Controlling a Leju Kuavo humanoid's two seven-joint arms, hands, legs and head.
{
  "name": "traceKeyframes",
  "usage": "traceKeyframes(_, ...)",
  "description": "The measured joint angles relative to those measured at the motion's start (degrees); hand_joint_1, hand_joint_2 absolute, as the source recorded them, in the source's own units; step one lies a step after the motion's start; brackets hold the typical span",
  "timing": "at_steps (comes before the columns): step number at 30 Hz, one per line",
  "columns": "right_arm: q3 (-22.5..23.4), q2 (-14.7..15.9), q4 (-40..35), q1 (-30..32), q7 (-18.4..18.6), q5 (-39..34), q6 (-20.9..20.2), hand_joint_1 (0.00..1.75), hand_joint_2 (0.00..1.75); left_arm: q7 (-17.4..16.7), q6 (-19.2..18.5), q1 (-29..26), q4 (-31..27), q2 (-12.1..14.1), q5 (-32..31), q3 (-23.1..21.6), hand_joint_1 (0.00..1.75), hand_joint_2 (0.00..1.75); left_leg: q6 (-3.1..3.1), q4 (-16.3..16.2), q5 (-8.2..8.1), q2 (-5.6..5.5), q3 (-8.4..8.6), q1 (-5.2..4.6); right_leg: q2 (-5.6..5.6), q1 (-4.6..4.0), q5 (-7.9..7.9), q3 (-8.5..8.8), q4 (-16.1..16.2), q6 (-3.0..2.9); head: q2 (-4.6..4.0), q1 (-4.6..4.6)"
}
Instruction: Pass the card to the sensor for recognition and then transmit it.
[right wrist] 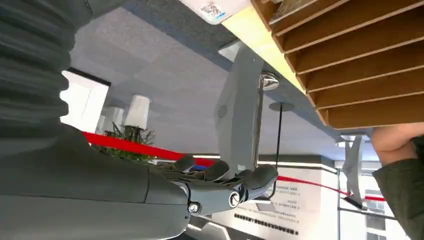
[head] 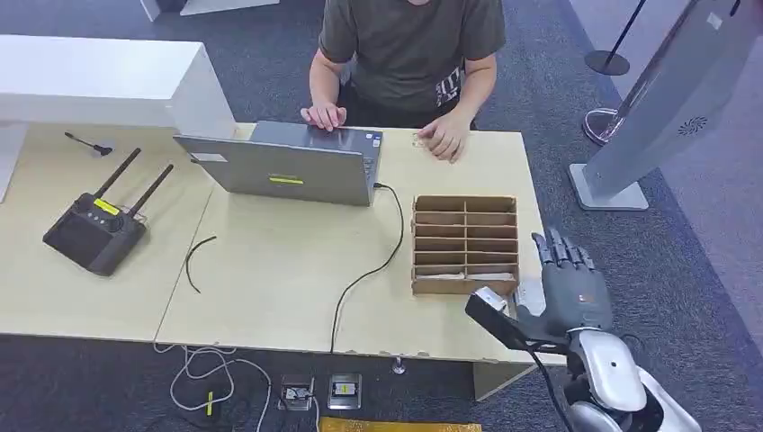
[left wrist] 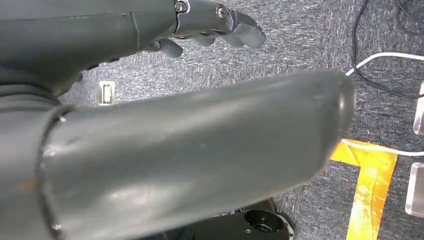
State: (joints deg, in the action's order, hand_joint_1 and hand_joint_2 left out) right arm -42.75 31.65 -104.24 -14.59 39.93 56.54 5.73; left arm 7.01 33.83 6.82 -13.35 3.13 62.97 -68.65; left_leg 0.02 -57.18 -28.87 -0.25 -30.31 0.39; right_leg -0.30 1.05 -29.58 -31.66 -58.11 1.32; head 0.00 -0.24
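card (head: 490,296), a small pale piece, seems to lie at the near edge of the cardboard divider box (head: 465,243), on the wooden worktop (head: 270,270), though it is too small to be sure it is the card; right hand (head: 565,286) is raised just beside that near right corner of the box, fingers (head: 556,252) released and spread, grasping nothing; a dark block at the right wrist juts toward the pale piece; left hand (left wrist: 210,25) hangs low over grey carpet, its fingers open and extended with nothing in them; a person sits across the worktop with one hand (head: 324,115) on a grey laptop (head: 288,162) and the other hand (head: 444,139) resting on the worktop; a black remote with two antennas (head: 94,229) lies at the far left; judged from this, the task is at its start; the card is not yet picked up, no sensor can be made out, and pickup, recognition and handing over all remain.
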Motion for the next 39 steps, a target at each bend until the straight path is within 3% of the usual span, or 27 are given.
traceKeyframes(22,-3.23,-2.86,5.62,-1.69,-2.69,-2.91,6.49,0.0,1.75,-0.09,-0.04,0.0,-0.02,-0.02,0.02,0.0,0.0,0.0,0.0,0.0,0.0,0.0,-0.01,0.0,-0.01,0.0,0.0,0.01,-0.01,0.0,0.0,0.0)
traceKeyframes(39,-5.84,-4.55,10.78,-4.57,-3.08,-0.52,8.31,0.0,1.75,-0.96,-0.07,0.17,-0.07,-0.09,-0.17,0.0,0.0,0.0,0.0,0.01,0.01,-0.01,-0.02,0.0,-0.01,0.0,0.0,0.0,-0.01,0.0,0.0,0.0)
